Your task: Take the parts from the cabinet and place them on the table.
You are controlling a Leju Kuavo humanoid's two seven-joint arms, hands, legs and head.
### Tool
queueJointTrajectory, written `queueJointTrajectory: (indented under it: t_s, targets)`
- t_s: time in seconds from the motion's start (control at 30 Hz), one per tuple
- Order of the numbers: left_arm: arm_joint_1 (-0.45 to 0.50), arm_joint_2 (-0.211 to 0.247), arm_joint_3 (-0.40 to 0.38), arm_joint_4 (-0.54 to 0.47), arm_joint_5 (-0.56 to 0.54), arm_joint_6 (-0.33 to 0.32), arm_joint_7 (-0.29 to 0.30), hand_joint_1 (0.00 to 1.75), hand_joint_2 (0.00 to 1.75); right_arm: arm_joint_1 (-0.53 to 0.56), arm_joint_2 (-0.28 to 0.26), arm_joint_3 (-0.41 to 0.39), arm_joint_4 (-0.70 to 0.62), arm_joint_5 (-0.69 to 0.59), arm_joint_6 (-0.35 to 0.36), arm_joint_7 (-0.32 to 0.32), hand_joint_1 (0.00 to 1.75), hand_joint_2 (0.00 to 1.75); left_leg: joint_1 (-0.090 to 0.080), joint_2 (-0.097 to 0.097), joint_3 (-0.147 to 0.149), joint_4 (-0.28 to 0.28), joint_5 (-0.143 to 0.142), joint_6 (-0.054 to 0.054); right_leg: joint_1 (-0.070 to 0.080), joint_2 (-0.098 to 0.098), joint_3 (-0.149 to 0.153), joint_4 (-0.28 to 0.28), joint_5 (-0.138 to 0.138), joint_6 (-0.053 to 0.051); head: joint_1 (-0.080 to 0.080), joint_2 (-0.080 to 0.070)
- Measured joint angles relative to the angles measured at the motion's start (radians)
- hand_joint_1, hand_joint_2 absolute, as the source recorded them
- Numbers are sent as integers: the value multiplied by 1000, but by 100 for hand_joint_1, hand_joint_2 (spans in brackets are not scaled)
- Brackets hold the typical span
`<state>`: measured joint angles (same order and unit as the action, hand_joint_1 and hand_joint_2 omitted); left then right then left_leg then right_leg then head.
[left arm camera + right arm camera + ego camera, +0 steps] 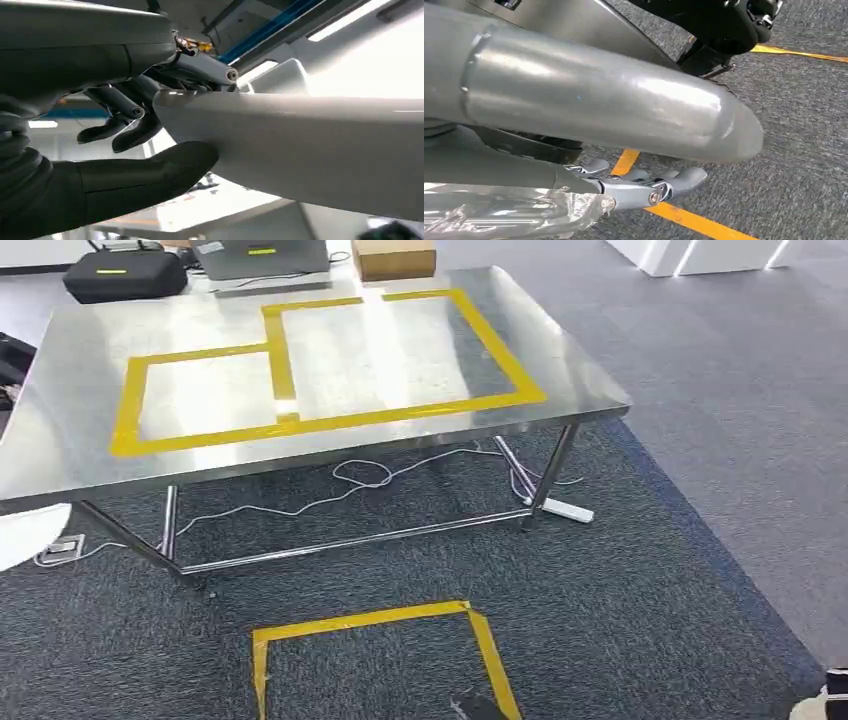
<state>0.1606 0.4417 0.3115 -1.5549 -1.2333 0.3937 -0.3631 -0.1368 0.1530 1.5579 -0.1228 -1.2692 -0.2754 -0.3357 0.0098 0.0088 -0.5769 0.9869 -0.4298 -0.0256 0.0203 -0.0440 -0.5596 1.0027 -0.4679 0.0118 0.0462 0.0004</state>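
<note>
L hand point(125, 125) grips white part point(300, 145); R hand point(644, 187) fingers straight, empty.

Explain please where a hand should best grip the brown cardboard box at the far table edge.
Probably the front and back walls of the cardboard box, coming from above: it sits flat with straight sides, and the grey device stands close beside it, leaving little room for a sideways approach.
</note>
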Motion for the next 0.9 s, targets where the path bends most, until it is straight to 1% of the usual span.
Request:
queueJointTrajectory:
  t_s: [0.07, 0.13, 0.3, 0.37, 0.43, 0.5, 0.63, 0.67, 0.73, 0.9]
  targets:
    - [-21, -2, -61, 1, 6, -2, 12, 175, 175, 0, 0, 0, 0, 0, 0, 0, 0, 0, 0, 0, -1, 0, 2, -1, 0, 2, 8, 2, 4, -1, 0, 0]
    - [-31, -2, -89, 2, 9, -4, 14, 175, 175, 1, 0, 0, 0, -1, 0, 0, 0, 0, 0, 3, -2, 0, 4, -2, 0, 6, 6, 3, 6, -1, 0, 0]
    - [-39, -2, -120, 2, 13, -3, 19, 175, 175, 1, 0, 0, 0, -2, 0, 0, 0, 0, 0, 4, -2, 0, 4, -2, 0, 6, 5, 3, 6, -1, 0, 0]
    - [-40, -2, -130, 2, 40, -7, 13, 175, 175, 1, 0, 0, 0, -3, 0, 0, 0, 0, 0, 4, -2, 0, 4, -2, 0, 6, 4, 3, 6, -2, 0, 0]
    - [-58, -5, -144, 3, 86, -33, -8, 175, 175, 2, 0, 0, 0, -3, 2, 0, 0, 0, 0, 3, -2, 0, 4, -1, 0, 5, -6, 2, 5, -2, 0, 0]
    - [-91, -16, -178, 8, 135, -67, -18, 175, 175, 0, 0, 0, 0, -4, 3, 0, 0, 0, 0, 2, -3, 0, 4, -1, 0, 2, -6, 2, 4, -1, 0, 0]
    - [-184, -49, -266, 34, 227, -139, -20, 175, 175, -1, 0, 0, 0, -9, 8, -2, 0, 0, 0, 1, -5, 0, 6, 1, 0, 2, -6, 2, 7, 0, 0, 0]
    - [-203, -58, -290, 41, 252, -157, -18, 175, 175, -1, 0, 0, 0, -11, 9, -2, 0, 0, -1, 1, -6, 0, 7, 1, 0, 2, 3, 2, 8, 0, 0, 0]
    - [-238, -77, -330, 57, 302, -194, -16, 175, 175, 0, 0, 0, 0, -13, 10, -5, 0, 0, -1, 2, -7, 0, 9, 3, -1, 3, 2, 2, 11, 2, 0, 0]
    - [-309, -125, -410, 97, 341, -224, -5, 175, 175, -1, 0, 0, 0, -18, 13, -6, 0, 0, -1, 2, -7, 0, 9, 3, -1, 3, 1, 2, 11, 2, 0, 0]
